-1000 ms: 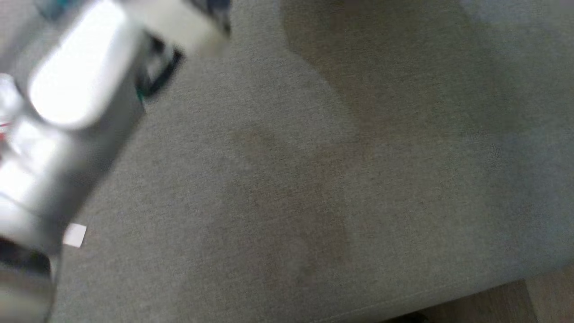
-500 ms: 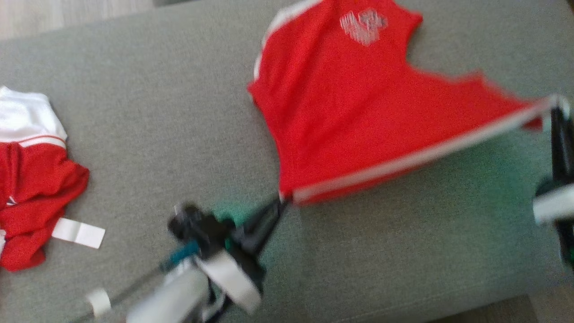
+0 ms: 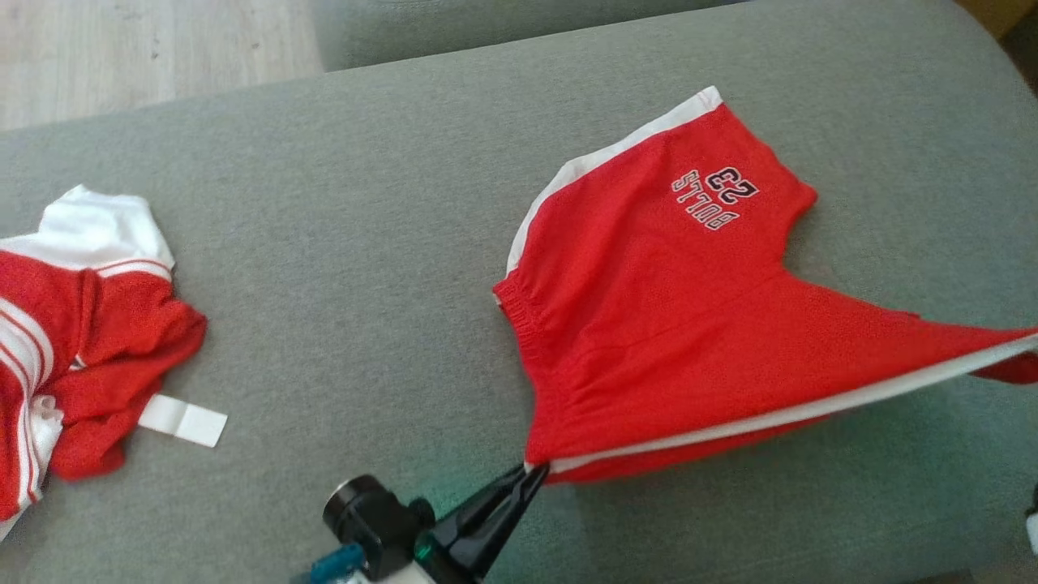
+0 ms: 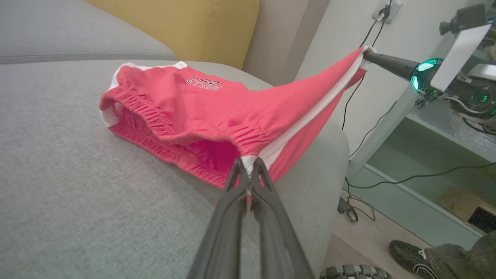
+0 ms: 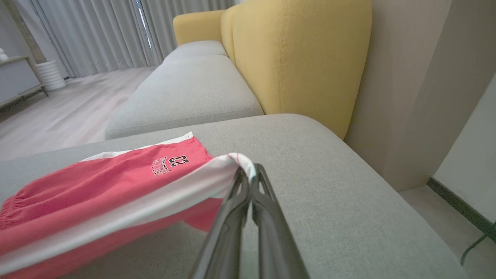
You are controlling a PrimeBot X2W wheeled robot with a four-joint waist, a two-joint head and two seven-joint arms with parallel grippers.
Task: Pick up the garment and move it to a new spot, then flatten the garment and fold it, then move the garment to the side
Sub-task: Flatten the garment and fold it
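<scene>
L gripper point(image 4: 248, 166) is clamped tight, fingers pressed together on the waistband corner of the red shorts point(image 3: 665, 324), right where the white side stripe point(image 3: 770, 418) meets the elastic. R gripper point(image 5: 248, 172) is pinched shut too, on the far end of that same stripe at the leg hem.

Stripe runs taut btwn the two grippers, so that edge is lifted off the grey sofa cushion point(image 3: 340, 243). Rest of the shorts drapes down from it and lies on the cushion. Waistband gapes open toward the L wrist cam. The "23" print point(image 3: 718, 197) faces up near the cushion's far edge.

Shorts sit on the robot's R half of the cushion. Over at the L edge, well apart, a second red-and-white garment point(image 3: 89, 341) lies crumpled, w/ a white tag point(image 3: 182, 420) just beside it.

Yellow backrest point(image 5: 298, 54) rises behind the cushion. Wood floor point(image 3: 146, 49) beyond. In the L wrist view, a dark shoe point(image 4: 410, 252) on the floor, low R.
</scene>
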